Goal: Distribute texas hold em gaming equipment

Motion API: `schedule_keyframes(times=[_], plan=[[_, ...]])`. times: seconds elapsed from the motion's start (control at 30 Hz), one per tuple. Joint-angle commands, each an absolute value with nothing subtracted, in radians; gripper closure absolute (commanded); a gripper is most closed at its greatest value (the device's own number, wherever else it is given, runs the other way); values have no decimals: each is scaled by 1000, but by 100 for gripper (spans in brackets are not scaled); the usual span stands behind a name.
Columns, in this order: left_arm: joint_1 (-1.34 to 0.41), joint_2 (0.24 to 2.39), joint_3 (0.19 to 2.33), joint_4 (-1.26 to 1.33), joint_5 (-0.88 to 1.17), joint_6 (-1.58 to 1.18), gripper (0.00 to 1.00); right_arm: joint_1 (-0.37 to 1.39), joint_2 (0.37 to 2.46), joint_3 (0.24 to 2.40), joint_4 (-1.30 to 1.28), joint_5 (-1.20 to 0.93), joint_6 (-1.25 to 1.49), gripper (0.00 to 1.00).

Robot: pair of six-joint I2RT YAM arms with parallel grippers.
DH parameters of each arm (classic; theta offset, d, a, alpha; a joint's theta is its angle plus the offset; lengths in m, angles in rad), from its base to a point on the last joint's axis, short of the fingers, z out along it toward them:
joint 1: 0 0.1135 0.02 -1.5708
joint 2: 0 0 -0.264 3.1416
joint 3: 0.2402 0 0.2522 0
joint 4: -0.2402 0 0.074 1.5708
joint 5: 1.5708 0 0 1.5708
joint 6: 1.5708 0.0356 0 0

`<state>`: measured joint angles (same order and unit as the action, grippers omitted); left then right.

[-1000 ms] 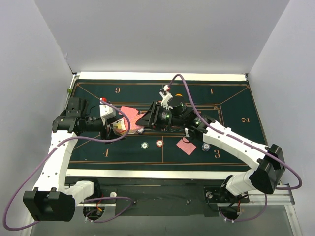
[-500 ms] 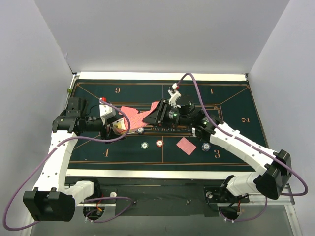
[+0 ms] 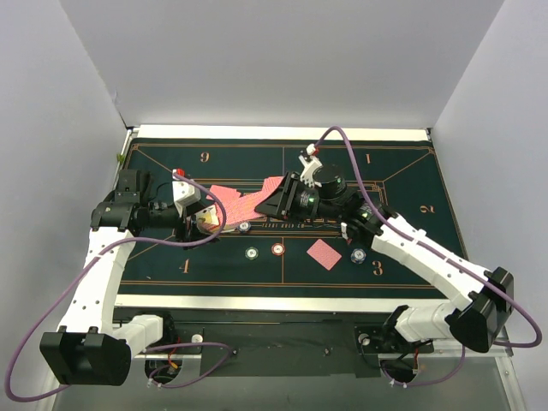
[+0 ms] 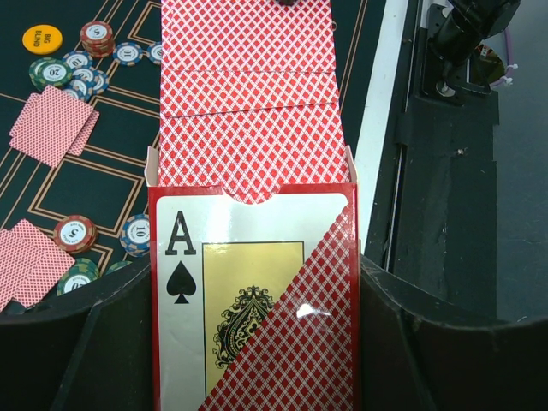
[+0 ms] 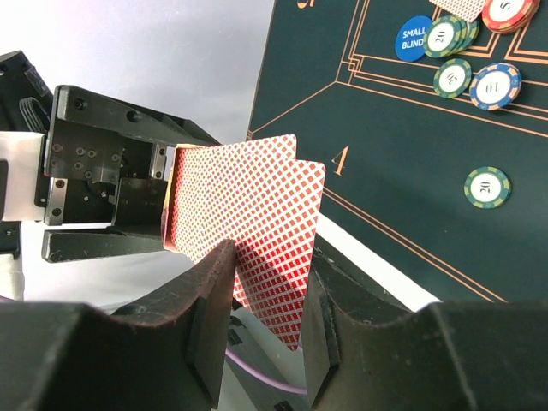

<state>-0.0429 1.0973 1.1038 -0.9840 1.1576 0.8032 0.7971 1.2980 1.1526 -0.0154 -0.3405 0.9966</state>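
My left gripper (image 4: 257,351) is shut on a red card box (image 4: 257,291) with an ace of spades on its face, held above the left of the mat (image 3: 205,224). Red-backed playing cards (image 4: 248,86) stick out of the box's open end in a stepped fan. My right gripper (image 5: 265,291) is shut on the foremost card (image 5: 278,214), just right of the box in the top view (image 3: 276,199). Loose chips (image 3: 252,253) (image 3: 277,249) lie on the felt. The orange button (image 4: 41,38) and the blue button (image 5: 413,38) lie beside chip piles.
A dark green felt mat (image 3: 402,171) with orange lines covers the table. Dealt cards lie face down on it (image 3: 324,253) (image 4: 53,124). More chips sit close by (image 5: 486,187) (image 4: 75,233). A white strip (image 3: 257,302) borders the mat's near edge. Purple cables loop over both arms.
My right gripper has moved right and away from the box, drawing the cards farther out. The left arm and the box have stayed put.
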Motion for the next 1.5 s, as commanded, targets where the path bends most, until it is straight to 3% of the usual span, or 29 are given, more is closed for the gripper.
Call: schedule_keyframes(times=[0.0,0.2,0.47,0.97,1.47], plan=[[-35,1080,1124,-934,1232,787,100,792,1250,1170,-47,-318,956,69],[-35,1081,1120,-907,1243,759,100,792,1227,1161,-54,-334,959,64],[-35,1083,1111,-888,1244,749,100,792,1201,1141,-35,-354,986,66],[-35,1083,1106,-877,1243,744,100,792,1167,1137,-31,-356,996,89],[-35,1088,1108,-873,1244,741,100,792,1106,1109,-21,-382,1009,92]])
